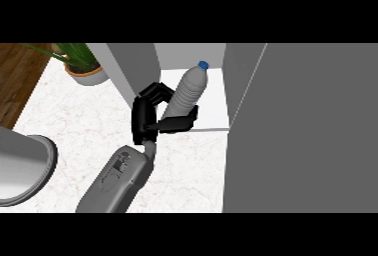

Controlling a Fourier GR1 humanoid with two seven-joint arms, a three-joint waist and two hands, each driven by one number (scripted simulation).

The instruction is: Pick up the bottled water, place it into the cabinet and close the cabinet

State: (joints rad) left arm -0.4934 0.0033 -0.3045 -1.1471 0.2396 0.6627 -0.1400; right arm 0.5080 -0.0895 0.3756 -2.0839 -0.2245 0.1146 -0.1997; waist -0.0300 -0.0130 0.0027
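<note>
While left hand (145, 117) curls round leaning water bottle (188, 87) above cabinet shelf (212, 111): hazard, toppling once released; door (310, 140) open.

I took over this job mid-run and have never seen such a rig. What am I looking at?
One picture, taken from the robot's head, looking steeply down at a white counter. The grey forearm from the bottom edge ends in its black left hand, curled round a tilted water bottle with a blue cap. The bottle is over the white shelf of the open cabinet; whether it rests there I cannot tell. The grey panel on the right looks like the cabinet door. On the counter stand a potted plant and, at the left edge, a round grey container. The right hand is out of view.
</note>
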